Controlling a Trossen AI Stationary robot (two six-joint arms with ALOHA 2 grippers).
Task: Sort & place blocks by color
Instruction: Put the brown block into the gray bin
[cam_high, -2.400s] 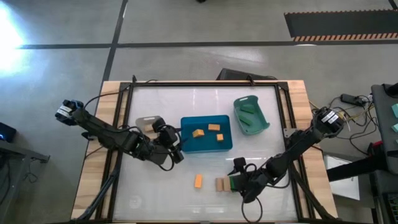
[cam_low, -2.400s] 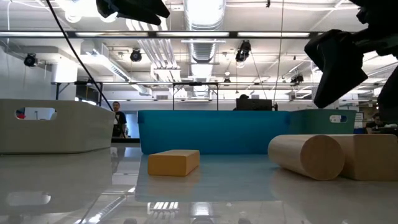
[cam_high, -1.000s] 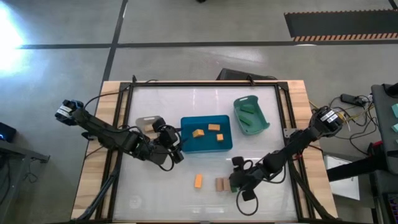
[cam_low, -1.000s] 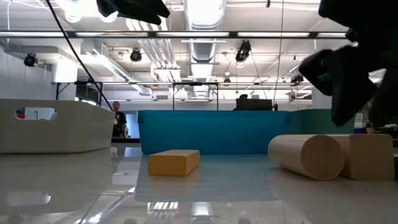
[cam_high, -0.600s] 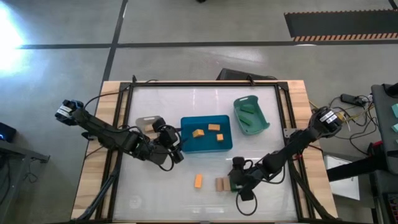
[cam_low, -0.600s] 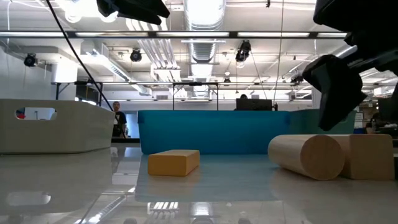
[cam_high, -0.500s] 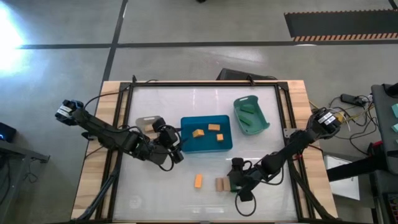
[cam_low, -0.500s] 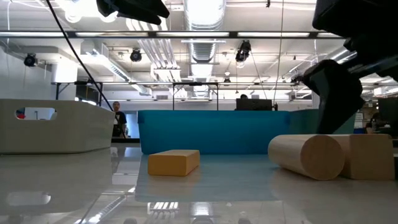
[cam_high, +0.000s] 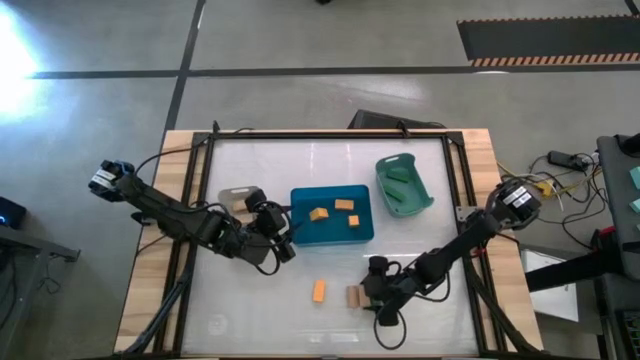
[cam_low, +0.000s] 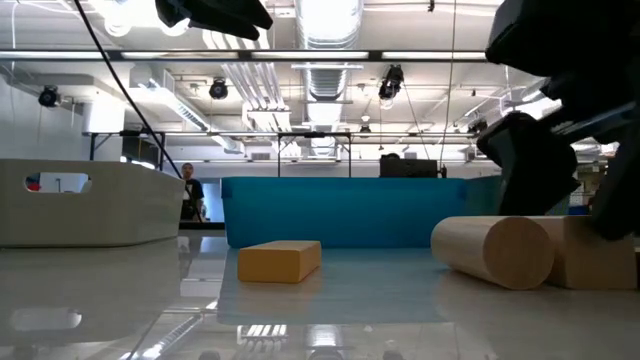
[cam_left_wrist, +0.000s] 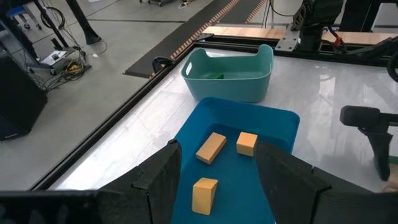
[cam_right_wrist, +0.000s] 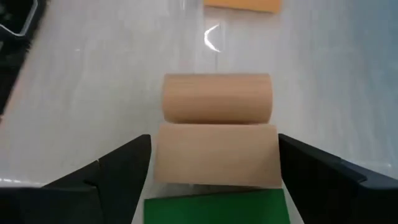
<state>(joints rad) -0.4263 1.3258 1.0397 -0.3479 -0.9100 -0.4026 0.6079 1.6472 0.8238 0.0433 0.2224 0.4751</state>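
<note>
Shifted leftward along the table's near edge, the right gripper (cam_right_wrist: 214, 205) now straddles, fingers spread, the pale tan rectangular wooden block (cam_right_wrist: 216, 163), beside the tan wooden cylinder (cam_right_wrist: 217, 98), probably for grasping. Left gripper (cam_left_wrist: 217, 186) waits released over the blue tray (cam_left_wrist: 283, 121), mid-table.

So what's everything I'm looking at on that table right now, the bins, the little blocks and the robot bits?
Blue bin: one, blue, middle of the table.
Orange blocks in the blue bin: three, orange.
Loose orange block: one, orange, on the table in front of the blue bin.
Tan wood pieces: two, pale tan, side by side right of the loose orange block; one is round, one flat-sided.
Green block: one, green, against the flat tan piece.
Teal bin: one, teal, right of the blue bin, with green pieces inside.
Pale bin: one, whitish, left of the blue bin.
Left gripper: open, at the blue bin's left edge.
Right gripper: open around the flat-sided tan block.
</note>
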